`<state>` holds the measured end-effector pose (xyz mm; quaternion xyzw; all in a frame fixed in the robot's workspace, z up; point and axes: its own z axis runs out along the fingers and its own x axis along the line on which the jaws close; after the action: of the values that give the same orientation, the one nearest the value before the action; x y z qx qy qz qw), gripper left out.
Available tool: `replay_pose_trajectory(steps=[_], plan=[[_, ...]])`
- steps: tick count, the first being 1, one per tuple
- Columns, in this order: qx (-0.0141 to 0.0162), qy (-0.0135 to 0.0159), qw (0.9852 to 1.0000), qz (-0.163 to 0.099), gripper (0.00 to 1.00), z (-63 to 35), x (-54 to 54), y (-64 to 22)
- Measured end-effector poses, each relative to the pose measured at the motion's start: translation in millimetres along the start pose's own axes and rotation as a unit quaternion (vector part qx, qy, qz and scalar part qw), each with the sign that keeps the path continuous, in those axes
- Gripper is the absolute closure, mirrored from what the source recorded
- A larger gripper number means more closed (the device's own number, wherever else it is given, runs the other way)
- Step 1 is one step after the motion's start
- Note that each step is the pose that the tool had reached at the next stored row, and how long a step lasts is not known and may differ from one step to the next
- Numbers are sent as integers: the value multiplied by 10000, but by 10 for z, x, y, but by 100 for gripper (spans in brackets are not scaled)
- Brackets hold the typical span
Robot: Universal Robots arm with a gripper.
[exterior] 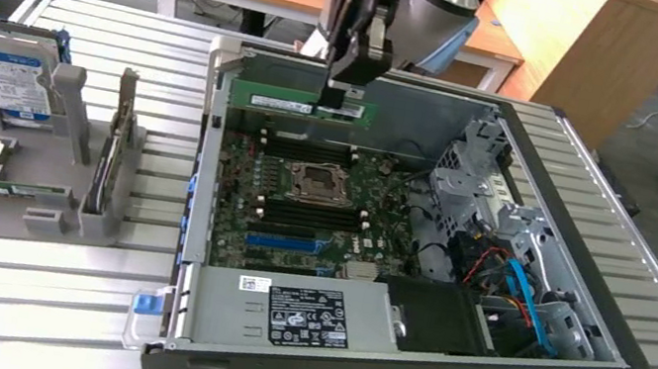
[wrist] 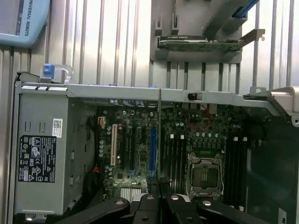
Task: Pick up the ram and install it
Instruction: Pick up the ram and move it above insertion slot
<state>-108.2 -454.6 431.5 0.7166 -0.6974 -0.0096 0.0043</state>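
Ram [exterior: 274,101], slim green circuit stick with dark chips and white label, clamped near one end between closed black fingers of gripper [exterior: 339,98], hanging level over open steel case [exterior: 573,326], above motherboard [exterior: 298,205] edge opposite boxy grey power supply [exterior: 281,312]. From exterior view, flat face on, ribbed metal table [exterior: 17,293] all around case. From wrist view, edge-on as thin dark line just beside glossy blue slot [wrist: 152,149].

The table [exterior: 42,297] is showing ribbed, dull-shining metal. The case [exterior: 197,223] is presenting matt grey sheet metal. The ram [exterior: 276,101] is showing smooth green circuit board; the claw [exterior: 335,102] is looking matt black.
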Motion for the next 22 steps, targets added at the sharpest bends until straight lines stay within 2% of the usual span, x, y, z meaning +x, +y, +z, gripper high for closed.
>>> replay_pose_trajectory(steps=[5, 12, 18, 22], plan=[[0, 0, 10000, 0, 88, -4, 5, -177], [0, 0, 10000, 0, 88, -8, 10, -379], [0, 0, 10000, 21, 88, -9, 12, -431], [1, -3, 9999, 155, 88, -8, 12, -439]])
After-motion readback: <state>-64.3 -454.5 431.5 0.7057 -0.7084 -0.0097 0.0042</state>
